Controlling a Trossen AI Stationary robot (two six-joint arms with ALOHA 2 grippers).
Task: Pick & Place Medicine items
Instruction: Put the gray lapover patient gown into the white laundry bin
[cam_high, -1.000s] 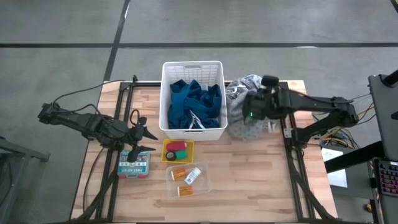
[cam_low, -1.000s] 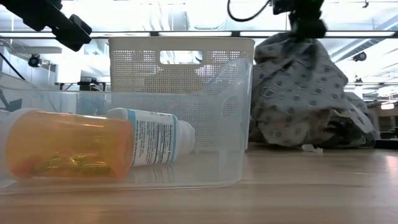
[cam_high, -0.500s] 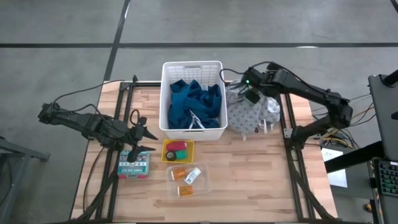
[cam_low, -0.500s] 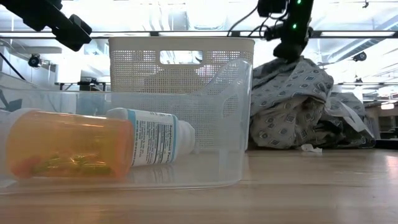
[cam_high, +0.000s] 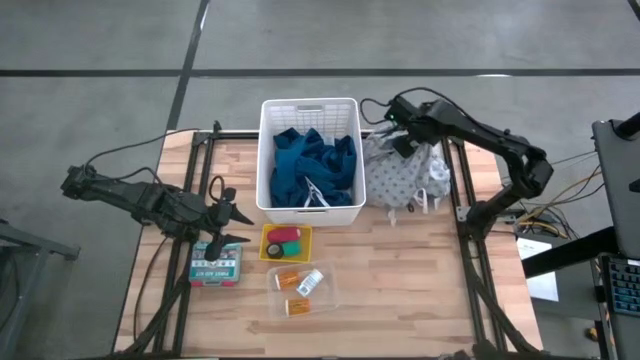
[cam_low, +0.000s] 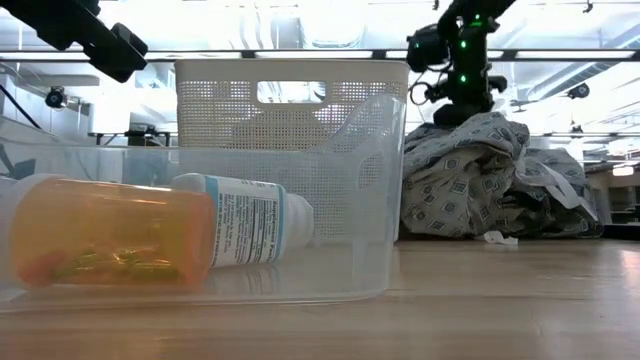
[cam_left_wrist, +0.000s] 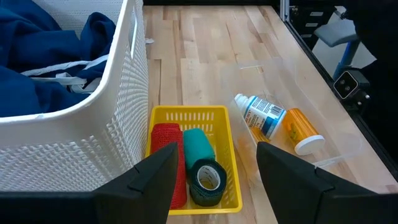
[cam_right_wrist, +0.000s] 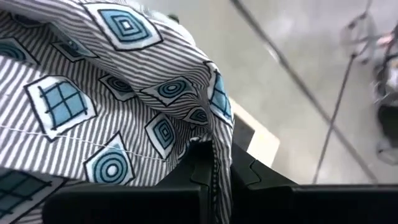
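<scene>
Wooden desk (cam_high: 400, 270) holds the medicines in their trays (cam_high: 287, 243), yet my right pincer (cam_high: 402, 138) is clenched on the grey cloth (cam_high: 400, 180), so I'd lower it and let go, while my left pincer (cam_high: 224, 212) waits half-open beside them.

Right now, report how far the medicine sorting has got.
Done: red roll and dark green roll lie in the yellow basket; white labelled bottle and orange pill bottle in the clear tray. In hand: right gripper pinches the grey patterned cloth. Left: the teal first-aid box, beside the left gripper.
</scene>
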